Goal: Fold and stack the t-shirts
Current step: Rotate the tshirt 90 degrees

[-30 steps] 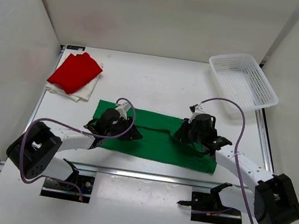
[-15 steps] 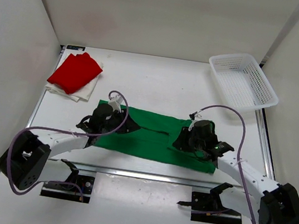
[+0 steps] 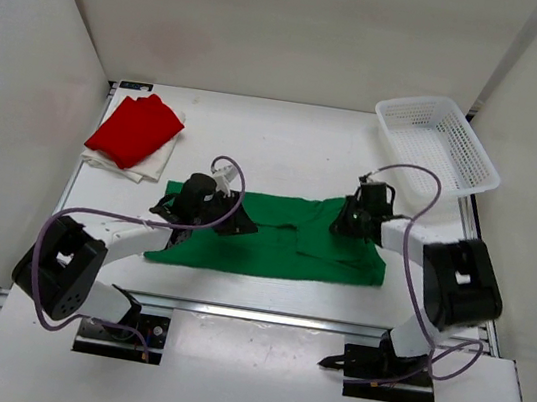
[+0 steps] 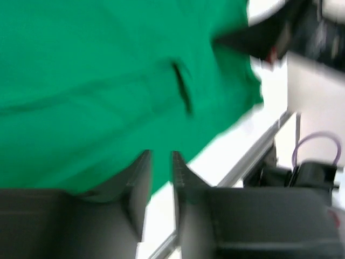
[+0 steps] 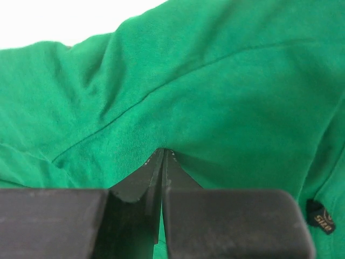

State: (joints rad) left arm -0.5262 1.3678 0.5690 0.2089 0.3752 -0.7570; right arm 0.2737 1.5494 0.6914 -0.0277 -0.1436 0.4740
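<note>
Green t-shirt [image 3: 272, 247] lies spread on the table [image 3: 287, 143] nr its front edge, both arms low over it & hiding bits of cloth. Right gripper [image 5: 163, 152] is clamped tight on a pinch of green fabric. Left gripper [image 4: 160, 156]: jaws a narrow gap apart at the shirt's edge, view blurred, nothing seen btwn them. Red t-shirt [image 3: 136, 128] sits folded on white t-shirt [image 3: 158, 159], far left. White mesh basket [image 3: 484, 178] far right, well apart from the shirts.
</note>
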